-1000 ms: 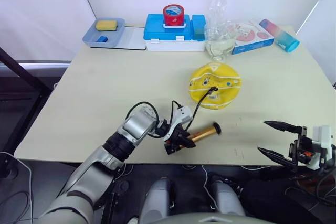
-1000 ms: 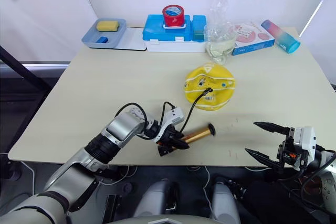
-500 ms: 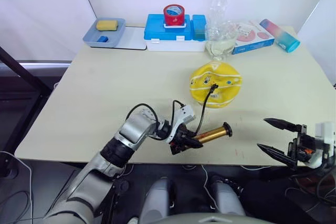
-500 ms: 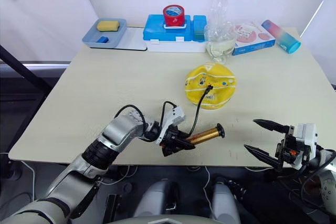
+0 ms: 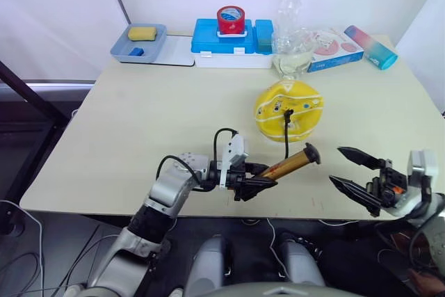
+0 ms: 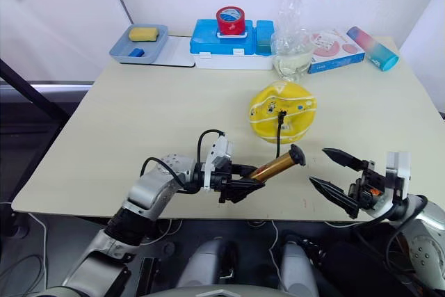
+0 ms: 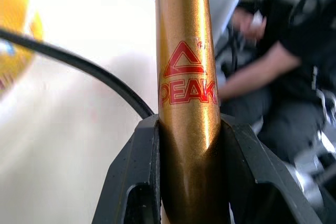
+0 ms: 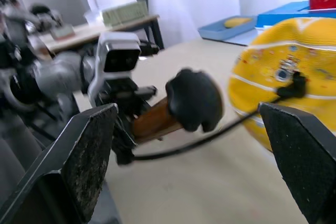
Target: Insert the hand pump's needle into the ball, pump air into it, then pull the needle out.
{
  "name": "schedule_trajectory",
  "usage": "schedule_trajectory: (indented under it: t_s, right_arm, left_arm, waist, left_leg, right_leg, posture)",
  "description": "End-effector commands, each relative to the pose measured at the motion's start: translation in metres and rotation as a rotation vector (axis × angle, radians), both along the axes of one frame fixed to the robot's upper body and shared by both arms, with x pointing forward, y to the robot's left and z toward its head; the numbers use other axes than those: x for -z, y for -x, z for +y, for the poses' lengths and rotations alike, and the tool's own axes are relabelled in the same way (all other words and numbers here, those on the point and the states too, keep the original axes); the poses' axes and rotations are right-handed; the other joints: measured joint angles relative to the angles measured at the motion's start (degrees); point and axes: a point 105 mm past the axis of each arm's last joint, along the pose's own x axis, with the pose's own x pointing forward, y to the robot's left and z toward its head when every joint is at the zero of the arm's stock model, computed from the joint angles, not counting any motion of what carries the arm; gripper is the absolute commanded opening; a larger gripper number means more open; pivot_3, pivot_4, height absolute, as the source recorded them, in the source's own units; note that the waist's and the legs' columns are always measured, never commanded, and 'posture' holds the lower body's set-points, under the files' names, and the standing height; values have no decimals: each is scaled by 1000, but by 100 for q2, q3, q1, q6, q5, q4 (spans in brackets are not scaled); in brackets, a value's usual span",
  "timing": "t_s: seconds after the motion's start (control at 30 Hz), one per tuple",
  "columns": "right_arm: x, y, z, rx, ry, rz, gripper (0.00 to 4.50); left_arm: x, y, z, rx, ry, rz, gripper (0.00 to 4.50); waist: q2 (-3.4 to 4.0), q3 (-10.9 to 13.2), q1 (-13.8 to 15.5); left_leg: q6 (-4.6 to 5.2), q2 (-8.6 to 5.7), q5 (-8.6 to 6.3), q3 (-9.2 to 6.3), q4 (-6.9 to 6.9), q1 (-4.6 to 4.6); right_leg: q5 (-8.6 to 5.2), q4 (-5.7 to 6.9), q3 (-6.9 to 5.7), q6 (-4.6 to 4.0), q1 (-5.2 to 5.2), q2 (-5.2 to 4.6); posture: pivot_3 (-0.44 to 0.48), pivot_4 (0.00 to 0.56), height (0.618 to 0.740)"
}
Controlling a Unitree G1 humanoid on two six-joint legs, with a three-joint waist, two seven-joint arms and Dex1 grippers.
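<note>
The yellow ball (image 5: 286, 106) lies partly flattened on the table's right half. A thin black hose (image 5: 286, 137) runs from the ball down to the gold hand pump (image 5: 286, 165). The needle's black fitting (image 5: 288, 112) sits on the ball; the pin itself is hidden. My left gripper (image 5: 256, 178) is shut on the pump's lower end, holding it tilted above the table with the black handle (image 5: 311, 152) pointing right. In the left wrist view both fingers (image 7: 134, 182) clamp the gold barrel (image 7: 185, 77). My right gripper (image 5: 335, 164) stands open just right of the handle (image 8: 194, 98), not touching it.
Along the far edge stand a blue tray with a yellow sponge (image 5: 142, 37), a blue box with a red tape roll (image 5: 230, 41), a clear plastic bag (image 5: 290, 50), a card box (image 5: 334, 41) and a pink-blue bottle (image 5: 370, 36). A person in dark clothes (image 7: 278, 72) is at the table's near side, on the right.
My left gripper has carried the pump rightward and raised its handle end off the table. My right gripper has moved left and up, close to the handle.
</note>
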Motion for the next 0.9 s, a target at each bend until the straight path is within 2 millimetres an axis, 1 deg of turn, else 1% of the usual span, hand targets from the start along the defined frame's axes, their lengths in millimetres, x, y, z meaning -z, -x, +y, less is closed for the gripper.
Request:
schedule_trajectory:
  t_s: [0.03, 0.2, 0.43, 0.6, 0.73, 0.9]
  right_arm:
    - [-16, -2, 13, -26, -60, -38, 4500]
    - [-19, -6, 27, -46, -110, -37, 4500]
    - [-20, -7, 52, -103, -181, -25, 4500]
    - [-24, -6, 61, -146, -237, 1, 4500]
    - [-22, -6, 68, -154, -254, 14, 4500]
    - [-23, -7, 71, -154, -269, 12, 4500]
  left_arm:
    - [-12, 0, 1, 10, 127, -66, 1042]
    - [-6, 0, 3, 17, 183, -94, 1042]
    - [-1, 3, 6, 85, 226, -125, 1042]
    - [-1, 2, 7, 93, 245, -125, 1042]
    - [-2, 1, 7, 90, 259, -129, 1042]
    - [-5, -3, 6, 62, 277, -122, 1042]
  waist:
    - [0, 0, -9]
    - [1, 0, -4]
    - [1, -1, -8]
    - [1, -1, -10]
    - [1, -1, -10]
    - [1, -1, -10]
  left_leg:
    - [12, 0, -7, 1, 0, 0]
    - [14, 0, -8, 0, 0, 0]
    - [16, -1, -9, -1, 0, -1]
    - [16, 0, -9, -3, 0, -1]
    - [17, 0, -9, -2, 0, -1]
    - [17, -1, -9, -3, 0, -1]
  right_leg:
    - [0, 0, 0, 0, 0, 0]
    - [0, 0, -4, 0, 0, 2]
    - [0, 0, -6, 0, 0, 2]
    - [0, 0, -8, 0, 0, 3]
    - [0, 0, -8, 0, 0, 3]
    - [0, 0, -9, 0, 0, 3]
  posture:
    - [0, 150, 739]
    - [0, 150, 739]
    - [0, 150, 739]
    - [0, 150, 739]
    - [0, 150, 739]
    - [0, 150, 739]
